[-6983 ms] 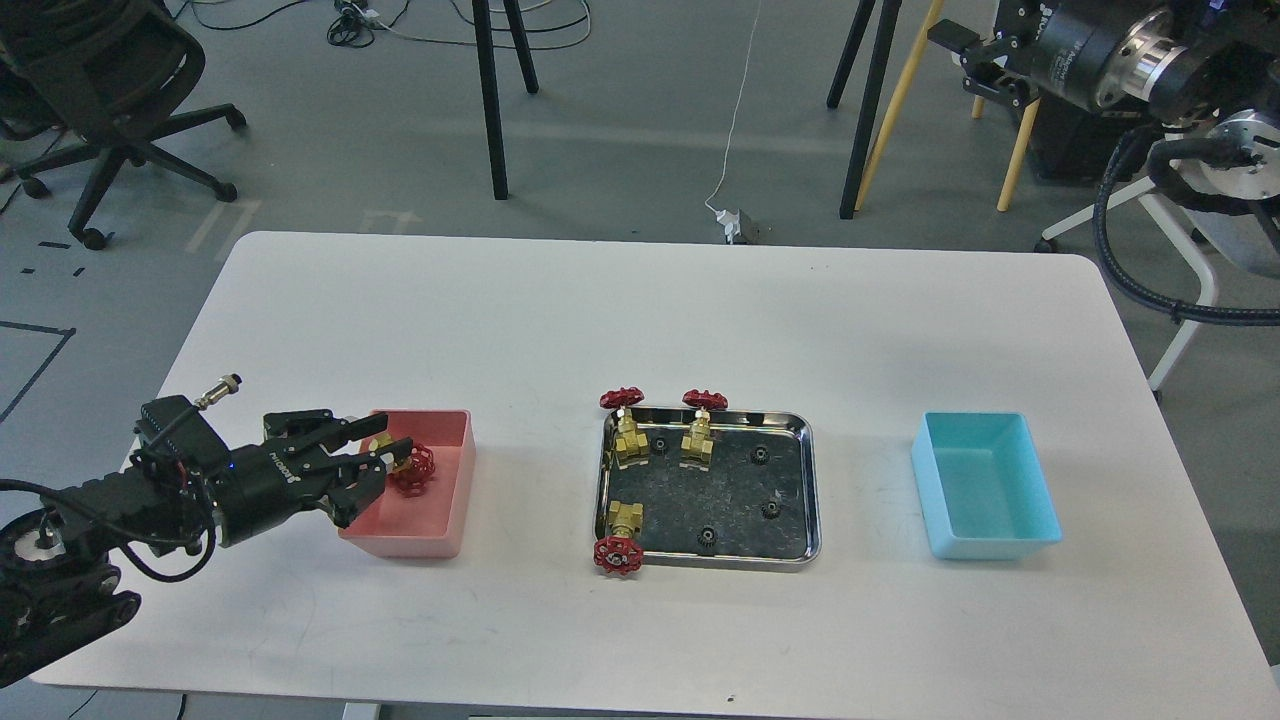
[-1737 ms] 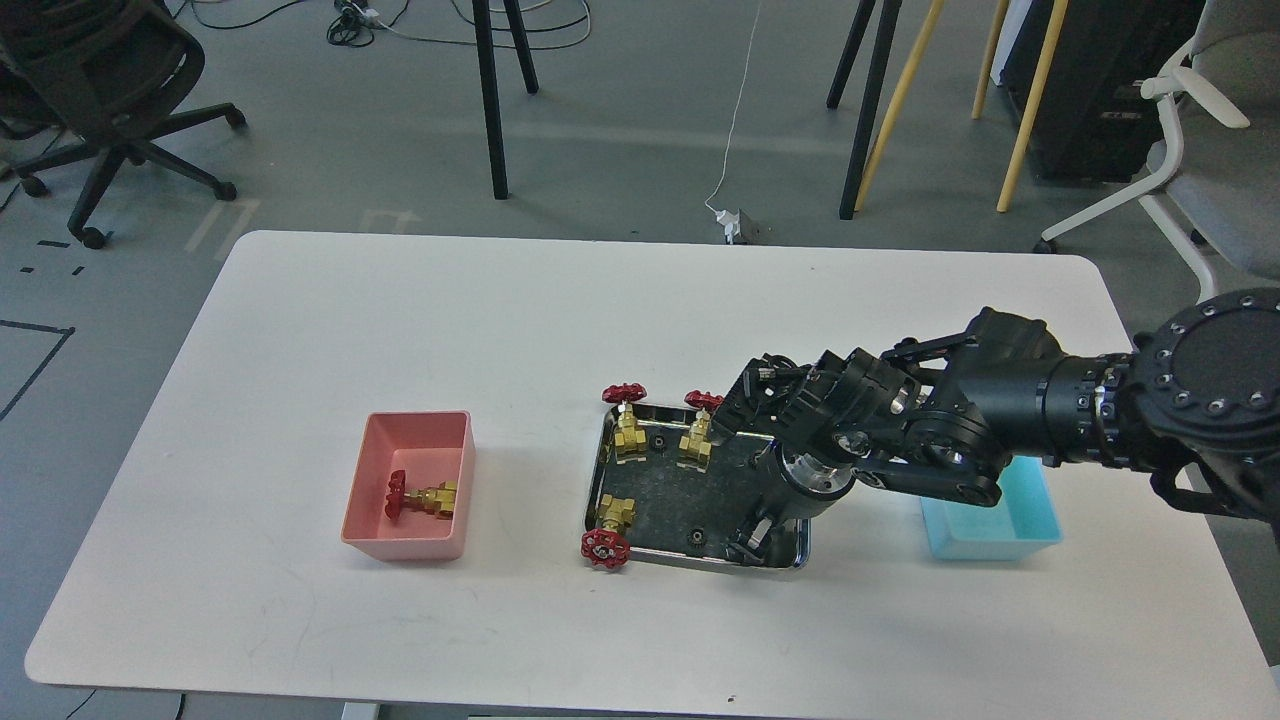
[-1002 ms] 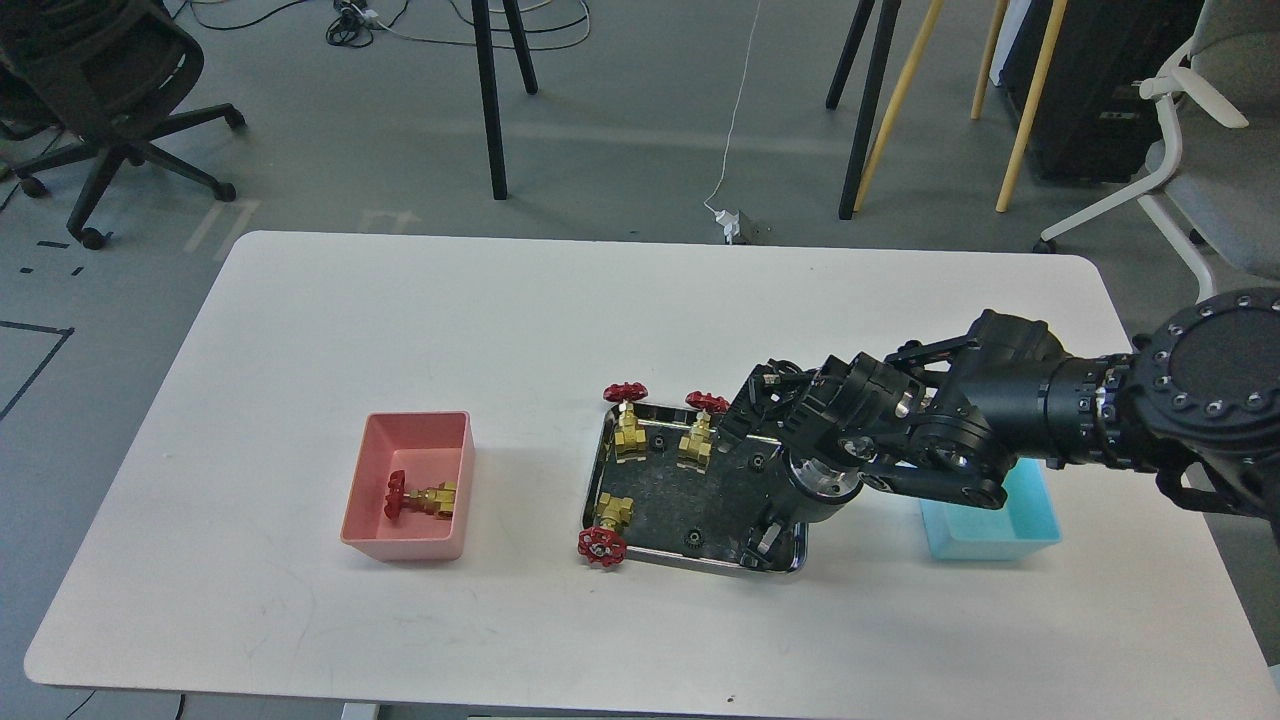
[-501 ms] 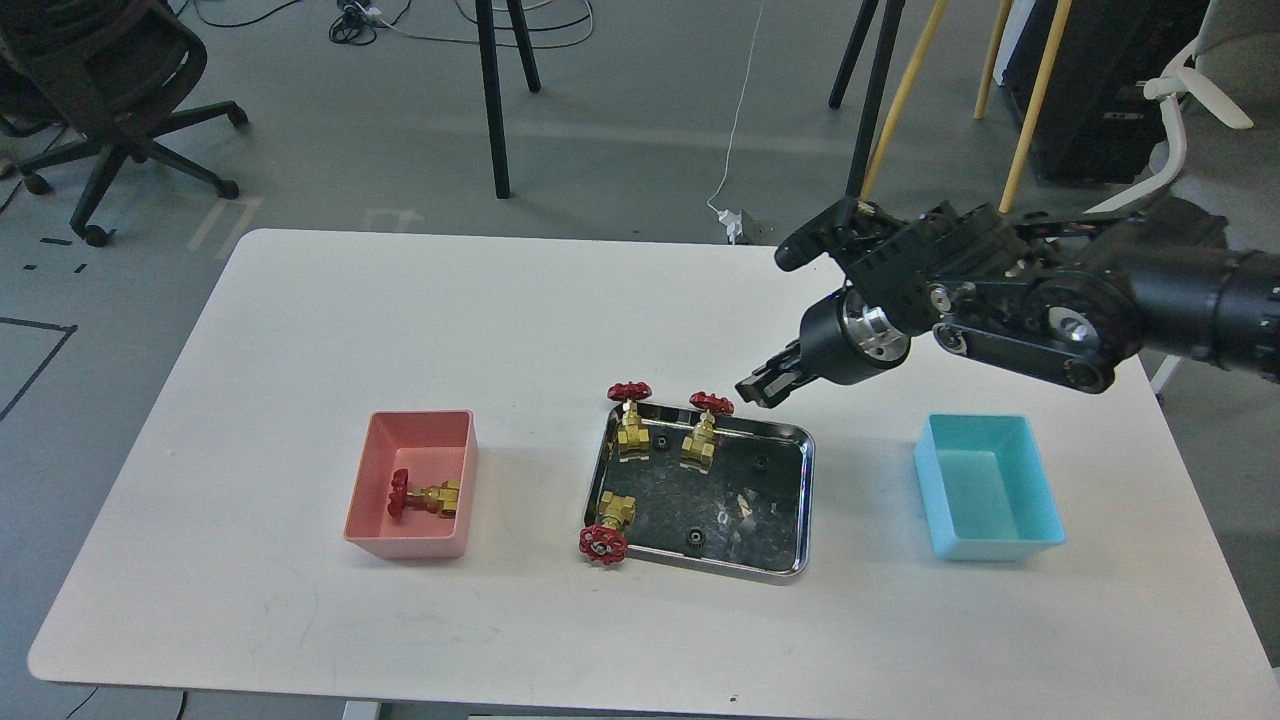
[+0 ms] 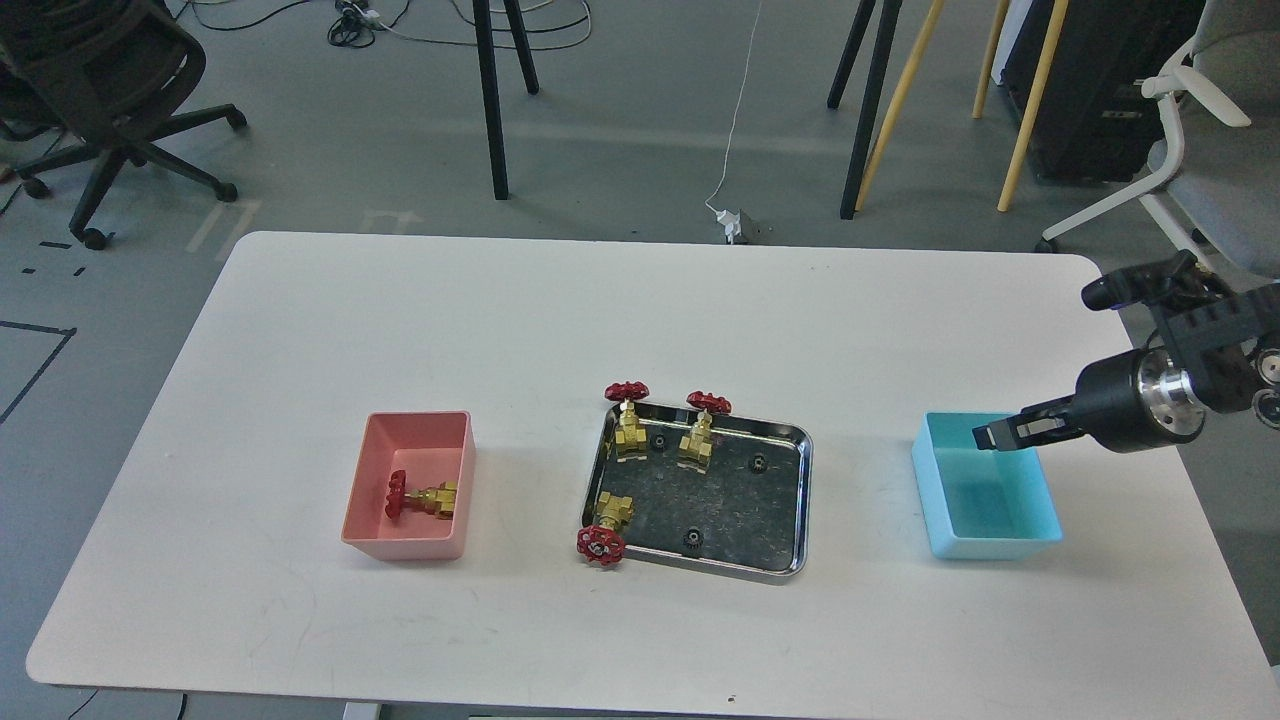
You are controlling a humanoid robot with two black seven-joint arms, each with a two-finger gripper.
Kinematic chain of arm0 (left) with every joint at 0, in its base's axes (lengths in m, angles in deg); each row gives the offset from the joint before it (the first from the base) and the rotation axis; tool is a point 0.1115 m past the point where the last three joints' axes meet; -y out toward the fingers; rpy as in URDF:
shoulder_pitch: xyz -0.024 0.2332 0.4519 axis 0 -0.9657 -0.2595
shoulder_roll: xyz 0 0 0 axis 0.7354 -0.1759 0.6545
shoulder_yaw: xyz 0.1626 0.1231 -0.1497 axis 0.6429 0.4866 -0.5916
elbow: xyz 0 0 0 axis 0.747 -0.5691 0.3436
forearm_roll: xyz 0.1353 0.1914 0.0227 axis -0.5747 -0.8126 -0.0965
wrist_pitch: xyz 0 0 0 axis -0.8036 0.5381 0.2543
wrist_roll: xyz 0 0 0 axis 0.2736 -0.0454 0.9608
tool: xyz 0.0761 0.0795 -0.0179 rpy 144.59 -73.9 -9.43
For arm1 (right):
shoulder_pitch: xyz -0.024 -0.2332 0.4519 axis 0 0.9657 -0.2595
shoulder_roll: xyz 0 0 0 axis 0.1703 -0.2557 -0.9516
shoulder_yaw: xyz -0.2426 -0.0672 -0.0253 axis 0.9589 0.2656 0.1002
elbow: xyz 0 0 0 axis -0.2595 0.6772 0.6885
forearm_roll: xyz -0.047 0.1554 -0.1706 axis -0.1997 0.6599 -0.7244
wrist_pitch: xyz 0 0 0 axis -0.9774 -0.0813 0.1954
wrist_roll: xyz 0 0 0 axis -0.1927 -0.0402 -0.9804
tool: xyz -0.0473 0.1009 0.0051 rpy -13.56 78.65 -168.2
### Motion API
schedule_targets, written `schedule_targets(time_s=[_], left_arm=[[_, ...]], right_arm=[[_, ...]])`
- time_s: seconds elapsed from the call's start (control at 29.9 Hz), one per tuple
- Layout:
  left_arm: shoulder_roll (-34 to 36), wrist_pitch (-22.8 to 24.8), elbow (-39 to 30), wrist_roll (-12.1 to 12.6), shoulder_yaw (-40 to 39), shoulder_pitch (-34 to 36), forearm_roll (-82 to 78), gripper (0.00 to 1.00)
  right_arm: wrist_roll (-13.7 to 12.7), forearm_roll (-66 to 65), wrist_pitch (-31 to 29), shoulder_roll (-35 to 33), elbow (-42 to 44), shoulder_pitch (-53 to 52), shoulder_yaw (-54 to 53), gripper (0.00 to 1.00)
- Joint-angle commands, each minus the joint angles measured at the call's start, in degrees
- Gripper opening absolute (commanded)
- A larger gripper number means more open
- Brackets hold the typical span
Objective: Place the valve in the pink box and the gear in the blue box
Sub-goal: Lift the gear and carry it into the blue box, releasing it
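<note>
Four valves (image 5: 423,497), three gears (image 5: 690,540), one steel tray (image 5: 803,505), one pink box (image 5: 405,546), one blue box (image 5: 990,546).

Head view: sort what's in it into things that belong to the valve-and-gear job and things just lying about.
Belongs to the job:
valve in the pink box
three valves and gears on the steel tray
blue box
right claw

Lying about:
office chair
floor cables

A single head view looks forward and down from above the white rounded bench (image 5: 500,320), floor at 12 o'clock.
</note>
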Motion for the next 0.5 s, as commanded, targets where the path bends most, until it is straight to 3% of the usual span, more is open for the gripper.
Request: schedule_targets(time_s=[0.0,0.13,0.27,0.47], left_arm=[[0.0,0.0,0.0,-0.1,-0.5,0.0,0.0,0.98],[0.0,0.0,0.0,0.0,-0.6,0.0,0.0,0.98],[0.0,0.0,0.0,0.0,-0.6,0.0,0.0,0.98],[-0.2,-0.4,0.0,1.2,0.1,-0.1,-0.1,0.98]], right_arm=[[0.0,0.1,0.0,0.4,2.4,3.9,-1.9,0.11],[-0.3,0.1,0.0,3.9,5.8,7.9,-5.4,0.21],[-0.3,0.5,0.0,5.0,7.0,9.2,-6.8,0.61],[-1.1,3.2,0.0,5.8,6.9,9.1,-11.2,0.86]])
